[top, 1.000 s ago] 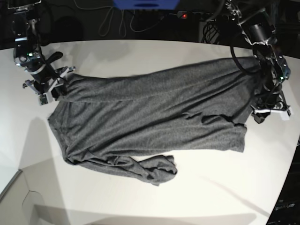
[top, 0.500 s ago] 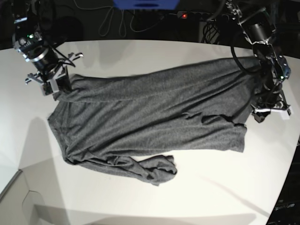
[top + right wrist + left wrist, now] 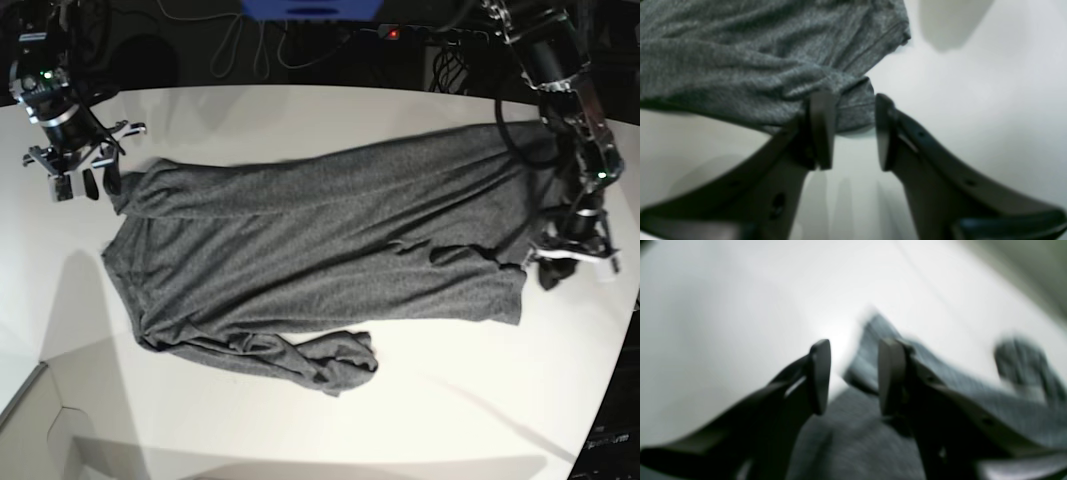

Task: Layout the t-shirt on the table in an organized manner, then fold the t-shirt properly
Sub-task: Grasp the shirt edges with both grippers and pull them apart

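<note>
White table (image 3: 300, 420) carries the t-shirt (image 3: 320, 250); wrist views alone reveal both arms' fingers (image 3: 821, 130) parted, gripping nothing.

Behind the far edge of the surface the room is very dark. A blue box (image 3: 310, 9) stands there at the top, with pale cables (image 3: 240, 45) hanging in loops below it. A small red light (image 3: 393, 34) glows beside. Soft grey shadows lie on the near left corner

Robotics lab – white table (image 3: 300, 110) (cables (image 3: 240, 45), power strip (image 3: 410, 33) behind).
</note>
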### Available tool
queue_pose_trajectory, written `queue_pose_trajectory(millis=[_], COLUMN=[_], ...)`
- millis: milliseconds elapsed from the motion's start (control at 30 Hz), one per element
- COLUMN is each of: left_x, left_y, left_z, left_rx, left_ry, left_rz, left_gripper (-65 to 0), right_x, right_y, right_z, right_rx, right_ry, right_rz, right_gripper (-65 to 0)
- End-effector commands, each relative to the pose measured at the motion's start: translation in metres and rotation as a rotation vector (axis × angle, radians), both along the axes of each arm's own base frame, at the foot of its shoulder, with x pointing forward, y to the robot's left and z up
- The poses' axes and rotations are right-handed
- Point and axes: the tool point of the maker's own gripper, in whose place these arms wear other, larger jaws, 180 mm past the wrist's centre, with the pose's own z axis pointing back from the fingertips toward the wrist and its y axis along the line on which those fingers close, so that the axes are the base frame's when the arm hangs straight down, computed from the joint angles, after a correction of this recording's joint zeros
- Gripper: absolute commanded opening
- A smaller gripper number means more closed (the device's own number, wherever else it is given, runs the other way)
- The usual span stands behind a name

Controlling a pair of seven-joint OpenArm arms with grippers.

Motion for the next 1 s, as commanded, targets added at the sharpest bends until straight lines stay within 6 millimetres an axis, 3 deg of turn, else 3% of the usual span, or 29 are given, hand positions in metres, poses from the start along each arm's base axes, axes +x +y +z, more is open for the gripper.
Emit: queue_pose_trajectory(millis=[0, 133, 233, 400, 633, 833, 967], left_x=[0.008, 0.003, -0.004, -0.015, -0.019, -0.020, -0.020], left_y=[0.004, -0.019, -0.016, -0.011, -0.009, -0.009, -0.009], left_z=[0.013, -0.016, -0.039, -0.079, -0.084, -0.084, -0.084], left_rx=[0.026, 0.019, -0.006, 0.009, 0.024, 0.023, 0.023], left_ry=[-0.038, 0.037, 0.097, 0.224, 0.241, 0.241, 0.241], left_rz=[-0.015, -0.086, -0.063, -0.062, -0.064, -0.064, -0.064], left_gripper=[-43.5, -55.6, -65.0, -65.0, -65.0, -65.0, -65.0], right_x=[0.006, 0.015, 0.019, 0.035, 0.056, 0.048, 0.041], right_y=[0.001, 0.003, 0.006, 0.005, -0.008, -0.010, -0.003], right_z=[0.011, 0.017, 0.019, 0.014, -0.005, -0.021, -0.042], right_rx=[0.006, 0.013, 0.031, 0.040, 0.048, 0.051, 0.065], right_ry=[-0.045, -0.073, -0.088, -0.048, 0.065, 0.125, 0.185], right_rz=[-0.002, -0.006, -0.016, -0.039, -0.087, -0.097, -0.080], right_gripper=[-40.6, -36.8, -33.8, -32.4, -32.4, -32.4, -32.7])
